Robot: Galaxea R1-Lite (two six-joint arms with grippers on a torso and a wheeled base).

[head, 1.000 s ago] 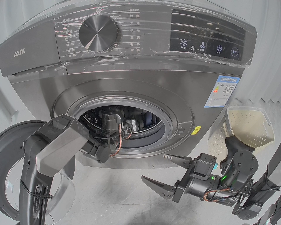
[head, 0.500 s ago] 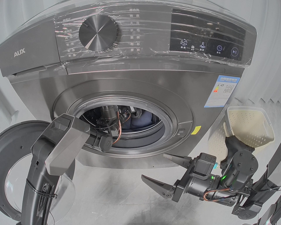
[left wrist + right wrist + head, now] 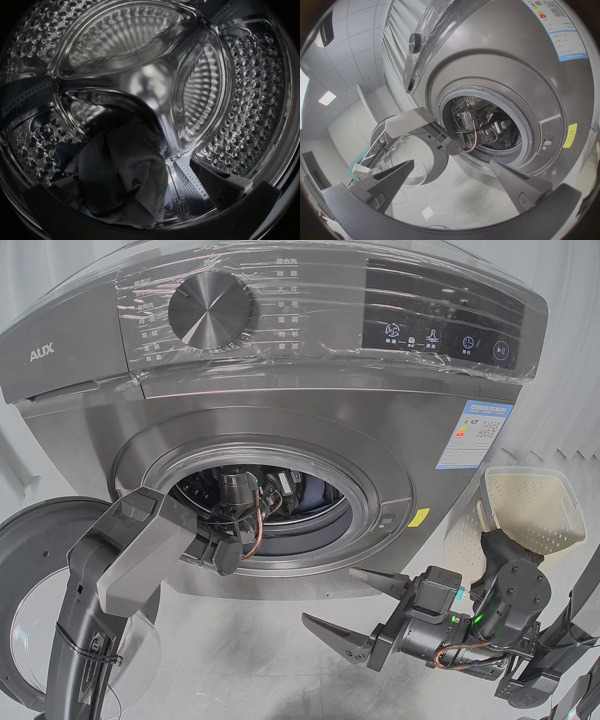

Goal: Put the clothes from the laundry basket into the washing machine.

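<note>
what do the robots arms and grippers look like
Left arm: angular silver-grey shell, black joints, copper-coloured cable, black cable tie. Right arm: black, round joints, a green light, another copper cable. Right gripper: two black tapered fingers with textured tips.

The grey front-loading washing machine (image 3: 300, 421) stands with its round door (image 3: 34, 565) swung wide open, a dark crumpled garment (image 3: 122, 175) lying low in the steel drum (image 3: 250, 93) near its front rim, and the cream perforated laundry basket (image 3: 531, 509) standing upright beside the machine's lower right corner.
</note>
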